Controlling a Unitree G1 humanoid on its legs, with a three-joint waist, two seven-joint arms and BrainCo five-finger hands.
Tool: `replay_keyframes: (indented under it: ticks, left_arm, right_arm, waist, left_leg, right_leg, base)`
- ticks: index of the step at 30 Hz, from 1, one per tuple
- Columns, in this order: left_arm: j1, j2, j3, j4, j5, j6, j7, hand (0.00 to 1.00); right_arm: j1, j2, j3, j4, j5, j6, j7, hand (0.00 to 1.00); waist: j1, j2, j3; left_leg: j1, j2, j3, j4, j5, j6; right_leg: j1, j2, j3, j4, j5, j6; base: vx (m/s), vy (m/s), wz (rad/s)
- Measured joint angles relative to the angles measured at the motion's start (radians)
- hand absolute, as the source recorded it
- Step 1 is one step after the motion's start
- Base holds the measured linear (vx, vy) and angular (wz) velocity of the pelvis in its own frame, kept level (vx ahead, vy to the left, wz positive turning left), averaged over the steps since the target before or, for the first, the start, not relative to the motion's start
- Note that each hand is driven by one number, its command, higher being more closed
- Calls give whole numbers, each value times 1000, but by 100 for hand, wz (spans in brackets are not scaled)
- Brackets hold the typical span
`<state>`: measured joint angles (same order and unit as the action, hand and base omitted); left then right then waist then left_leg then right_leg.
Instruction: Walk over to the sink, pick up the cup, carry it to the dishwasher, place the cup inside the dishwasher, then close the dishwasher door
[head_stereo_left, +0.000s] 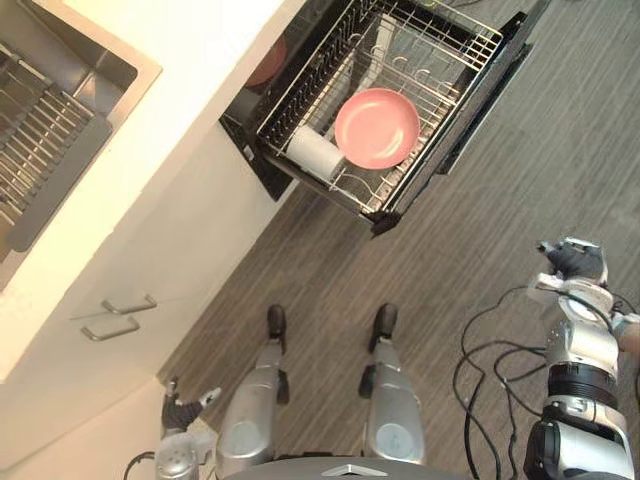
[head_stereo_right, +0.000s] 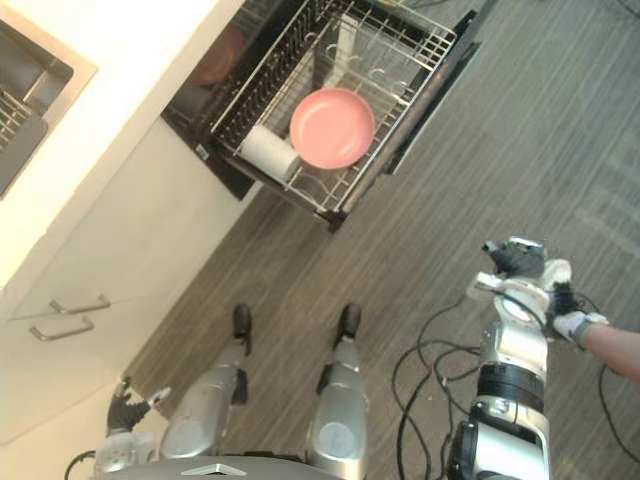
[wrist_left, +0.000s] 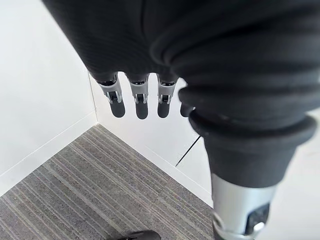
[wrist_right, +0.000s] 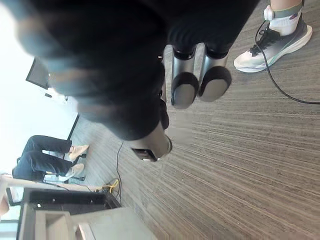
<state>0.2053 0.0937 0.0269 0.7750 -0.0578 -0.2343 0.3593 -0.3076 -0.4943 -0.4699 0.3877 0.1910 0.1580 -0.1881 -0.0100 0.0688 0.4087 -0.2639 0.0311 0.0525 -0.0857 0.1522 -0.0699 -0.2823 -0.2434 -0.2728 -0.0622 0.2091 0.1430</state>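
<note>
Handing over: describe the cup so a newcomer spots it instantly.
Under the pale counter, the dishwasher's wire rack is pulled out. At its near edge lies a white cylindrical cup on its side; its neighbour is a flat pink plate.

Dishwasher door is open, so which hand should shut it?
Probably the right. The right hand is raised over the floor toward the door; the left hand hangs low beside the cabinet, farther off. The cup already lies inside.
</note>
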Motion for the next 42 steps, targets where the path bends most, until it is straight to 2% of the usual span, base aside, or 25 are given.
replay_keyframes:
  ticks: [7, 11, 14, 17, 21, 26, 31, 33, 36, 38, 42]
  left_arm:
    - [-41, -1, -30, 0, -3, 17, 4, 0]
    - [-43, -15, -32, 0, -8, 18, 5, 0]
    - [-47, -18, -39, 0, -10, 19, 5, 0]
    - [-48, -18, -43, 0, -10, 27, 4, 0]
    - [-48, -25, -73, 0, -19, 30, 0, 0]
    - [-48, -34, -78, -1, -20, 32, -15, 0]
    - [-31, -39, -114, -1, -29, 24, -30, 0]
    - [-14, -40, -118, -1, -29, 17, -41, 0]
    - [26, -55, -119, -6, -30, 13, -50, 0]
    - [72, -69, -120, -14, -39, 6, -66, 0]
    - [123, -72, -119, -15, -39, -22, -99, 0]
  right_arm:
    - [1, 56, 55, -67, -83, 21, -13, 100]
    - [-26, 57, 105, -74, -95, 29, -9, 100]
    - [-80, 52, 139, -96, -120, 46, -6, 100]
    - [-166, 48, 165, -88, -124, 72, 14, 100]
    - [-308, -33, 235, -5, -164, 98, 34, 100]
    - [-398, -129, 269, 79, -198, 132, 41, 100]
    - [-520, -219, 366, 182, -222, 152, 79, 100]
    - [-557, -233, 409, 208, -235, 152, 97, 100]
    - [-617, -280, 471, 281, -258, 152, 105, 100]
    - [-674, -329, 546, 343, -296, 153, 119, 100]
    - [-779, -360, 624, 454, -360, 153, 112, 100]
  waist:
    - [2, 32, 26]
    - [13, 43, 35]
    - [13, 63, 45]
    - [34, 73, 51]
    - [54, 102, 63]
    - [64, 120, 70]
    - [65, 164, 64]
    - [71, 168, 61]
    - [99, 196, 41]
    - [119, 222, 22]
    - [150, 250, 1]
  left_leg:
    - [-15, -14, -21, 0, 0, 2]
    - [-19, -20, -28, 0, 0, 3]
    - [-34, -26, -52, 0, 2, 5]
    - [-48, -31, -59, 0, 7, 7]
    - [-63, -50, -84, 2, 26, 22]
    - [-76, -71, -120, 6, 38, 31]
    - [-100, -80, -149, 0, 44, 23]
    - [-106, -80, -161, 0, 47, 18]
    - [-123, -84, -206, 0, 54, 7]
    - [-133, -95, -254, 1, 62, -2]
    - [-138, -122, -331, 6, 72, -11]
  right_leg:
    - [-4, -15, -16, 2, -2, 7]
    - [-5, -22, -22, 7, -4, 11]
    - [-6, -29, -44, 10, -5, 14]
    - [-17, -34, -51, 15, -4, 15]
    - [-15, -52, -76, 21, -3, 22]
    - [-16, -74, -102, 38, -5, 30]
    - [-28, -86, -126, 50, -6, 32]
    - [-32, -86, -131, 50, -4, 30]
    - [-30, -93, -173, 64, -9, 33]
    - [-30, -109, -212, 105, -35, 39]
    - [-34, -159, -275, 224, -109, 55]
  base:
    - [13, 7, 8]
    - [4, 4, 8]
    - [-4, -2, 19]
    - [-1, -11, 14]
    - [10, -10, 22]
    - [19, -16, 20]
    - [-20, -37, 15]
    - [-17, -56, 8]
    - [11, -67, 35]
    - [39, -69, 54]
    - [58, -57, 59]
